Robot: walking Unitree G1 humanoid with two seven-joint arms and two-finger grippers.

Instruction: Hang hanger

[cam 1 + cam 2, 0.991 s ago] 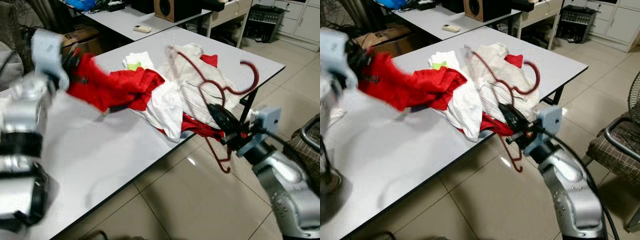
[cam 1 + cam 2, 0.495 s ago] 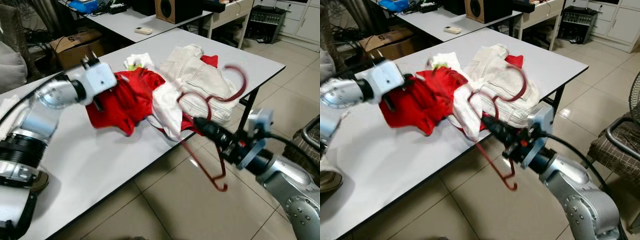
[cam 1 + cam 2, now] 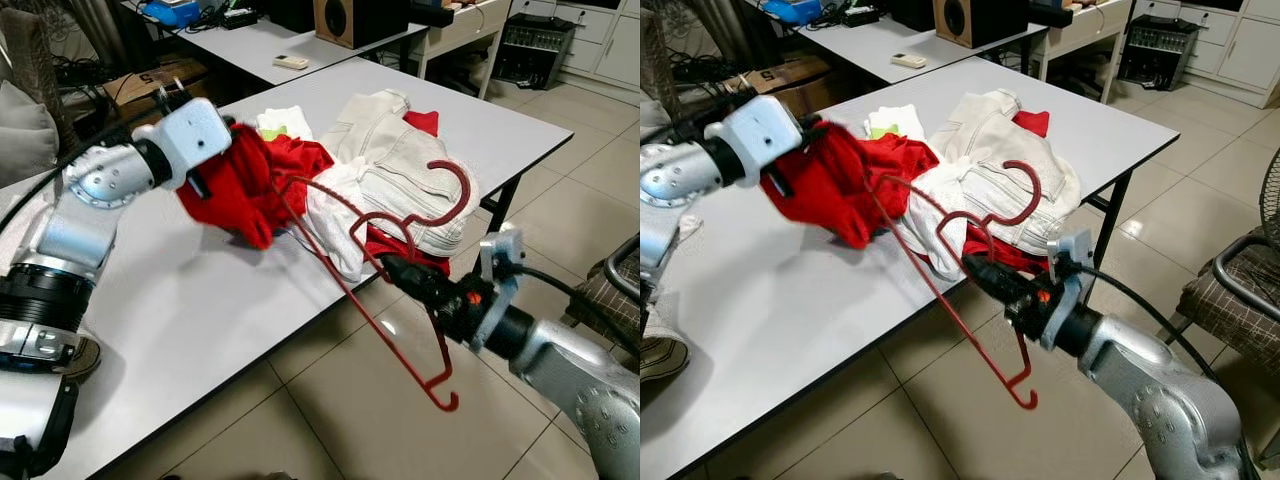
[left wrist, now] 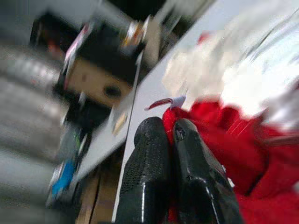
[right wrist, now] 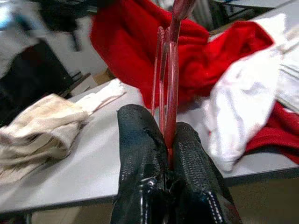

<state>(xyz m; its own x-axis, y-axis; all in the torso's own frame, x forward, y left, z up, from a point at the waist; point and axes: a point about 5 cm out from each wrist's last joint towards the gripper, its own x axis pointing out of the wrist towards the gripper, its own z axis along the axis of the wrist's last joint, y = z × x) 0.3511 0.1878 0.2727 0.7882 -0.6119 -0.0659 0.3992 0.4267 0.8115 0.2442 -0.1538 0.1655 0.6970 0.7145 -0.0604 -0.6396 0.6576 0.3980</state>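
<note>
Right gripper (image 3: 392,268) pinching a red hanger (image 3: 372,262); left gripper (image 4: 169,135) clamping a red garment (image 3: 240,185).

The hanger is hanging tilted off the white worktop's (image 3: 200,300) near edge, its hook curling over the beige jacket (image 3: 400,165) and its lower end dangling above the tiled floor (image 3: 330,400). Farther back, the left gripper's fingers are pressing together on the garment, apparently lifting it off the clothes pile; the wrist view is blurred. A white cloth (image 3: 335,205) is lying between them.
</note>
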